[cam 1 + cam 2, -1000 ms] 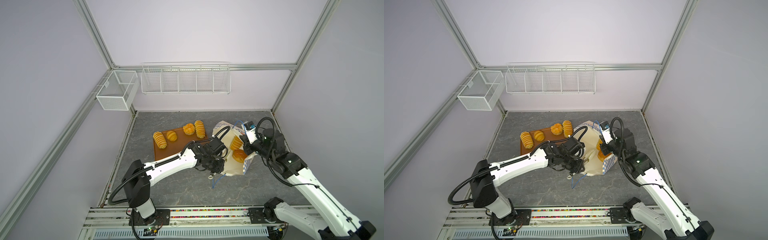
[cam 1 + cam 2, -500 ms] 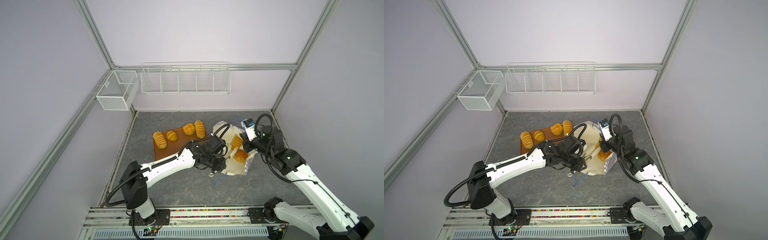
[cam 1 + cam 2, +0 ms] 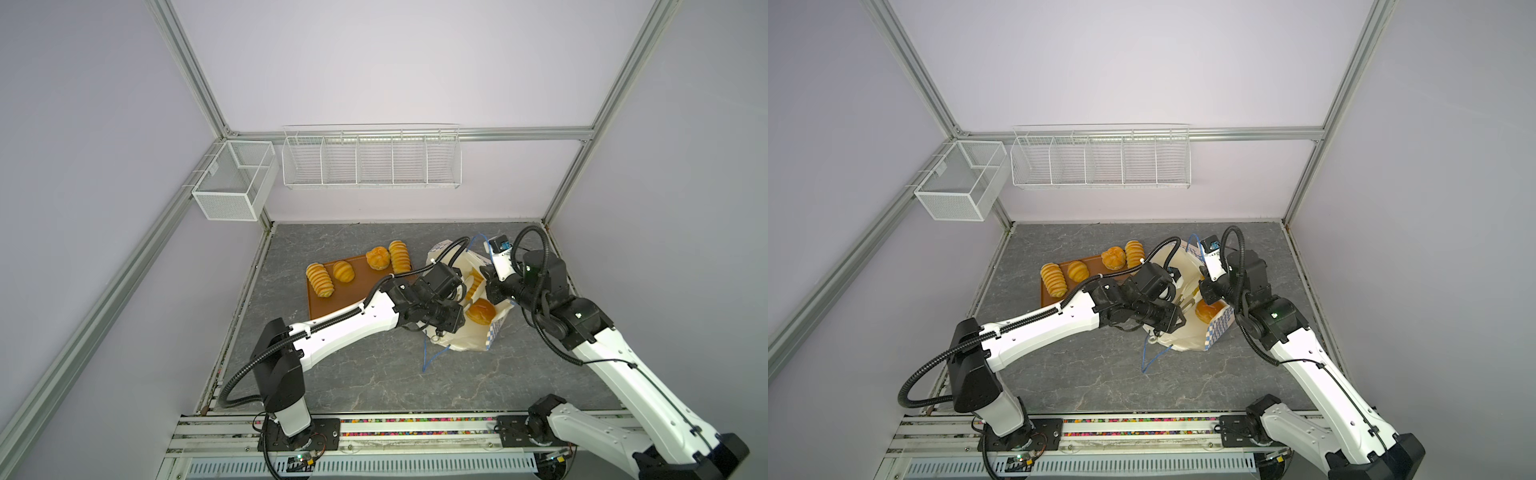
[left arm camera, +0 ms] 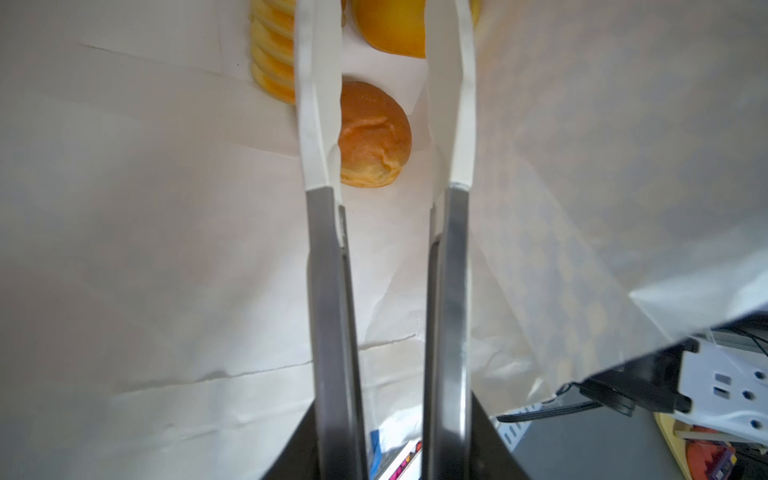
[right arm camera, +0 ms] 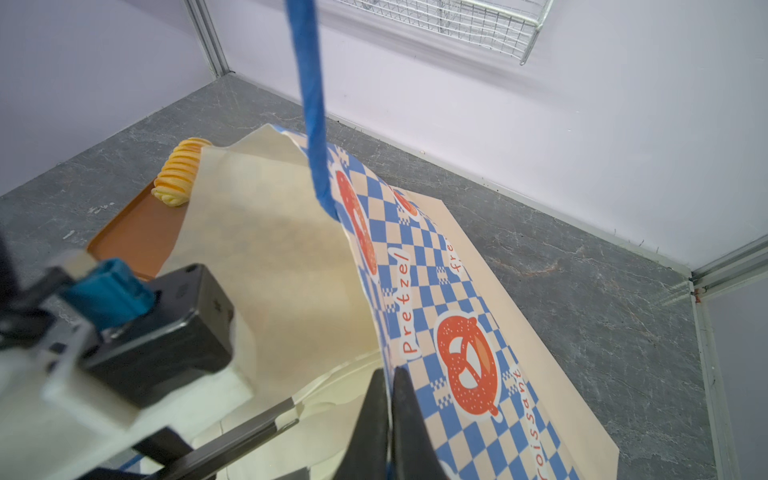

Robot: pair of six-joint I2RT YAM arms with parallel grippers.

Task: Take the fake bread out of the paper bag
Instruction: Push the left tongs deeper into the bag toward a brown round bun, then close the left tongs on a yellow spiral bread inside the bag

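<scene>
Grey marbled worktop point(image 3: 374, 374) for this one. Paper bag point(image 3: 467, 345) stands upright, smooth cream paper with a blue-check band and orange pretzel prints (thin blue cord handle point(image 5: 311, 104) looping off the rim). Right hand point(image 5: 390, 374) is pinched tight on the bag's rim, arm bent in from the right. Left hand point(image 4: 383, 25) reaches low into the mouth, its long white-tipped fingers parted and gripping nothing. A glossy round brown bun point(image 4: 374, 137) shows between them, next to a ridged loaf point(image 4: 272, 54). Four more pieces of fake bread point(image 3: 319, 279) sit on the flat brown tray point(image 3: 345, 297).
</scene>
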